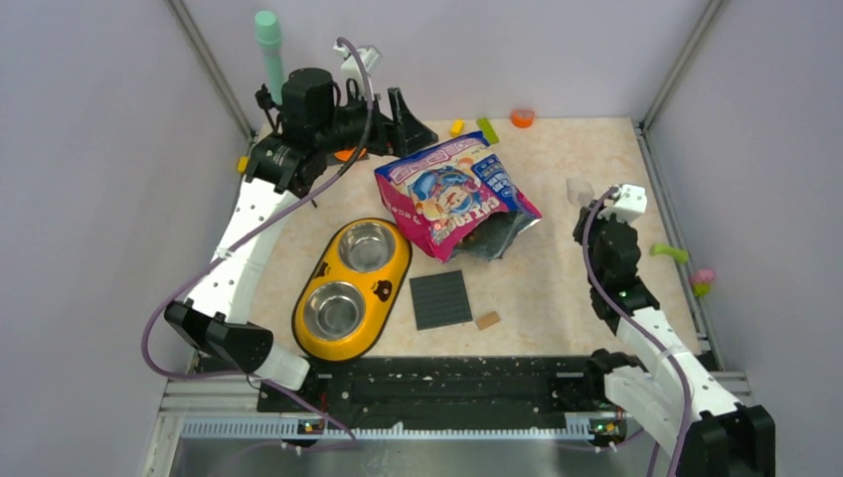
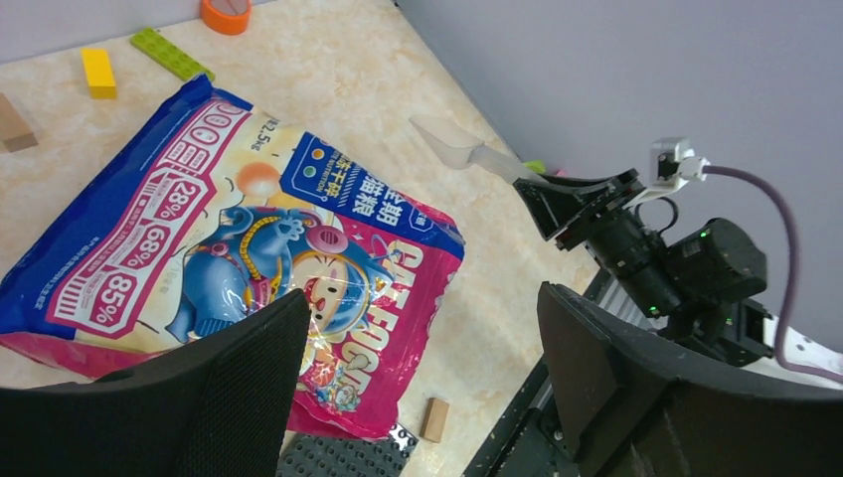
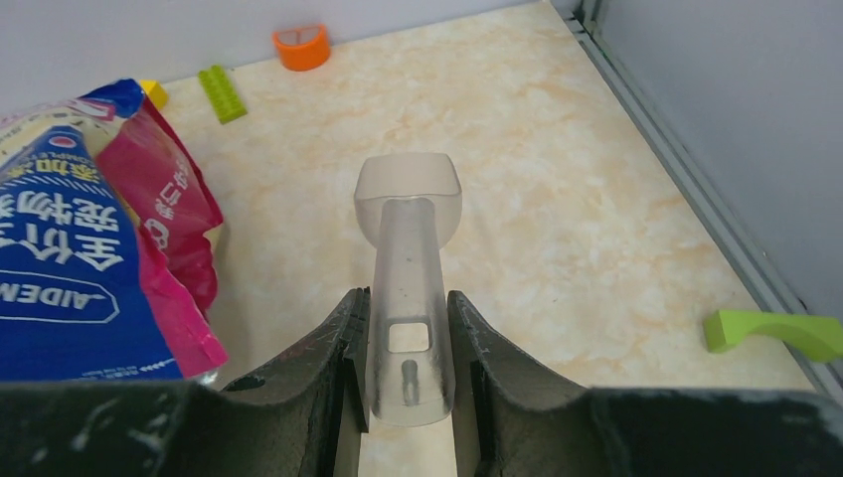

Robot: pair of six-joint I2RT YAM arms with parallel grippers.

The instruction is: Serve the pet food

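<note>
The glossy blue-pink cat bag [image 1: 452,194] lies flat mid-table with its open mouth toward the right front; something dark brown shows dimly in the mouth [image 1: 475,238]. No loose kibble shows elsewhere. The yellow double bowl [image 1: 383,298] holds two empty steel cups. My right gripper [image 3: 408,308] is shut on the handle of a clear plastic scoop [image 3: 408,199], empty, held just right of the bag; the scoop also shows in the top view [image 1: 577,189] and the left wrist view [image 2: 467,149]. My left gripper [image 2: 422,298] is open and empty, above the bag's far side [image 1: 408,119].
A dark grey studded plate [image 1: 440,298] and a small tan block [image 1: 487,320] lie in front of the bag. Green and yellow bricks [image 1: 486,129] and an orange ring [image 1: 522,117] sit at the back wall. A green toy [image 1: 669,252] lies at the right edge.
</note>
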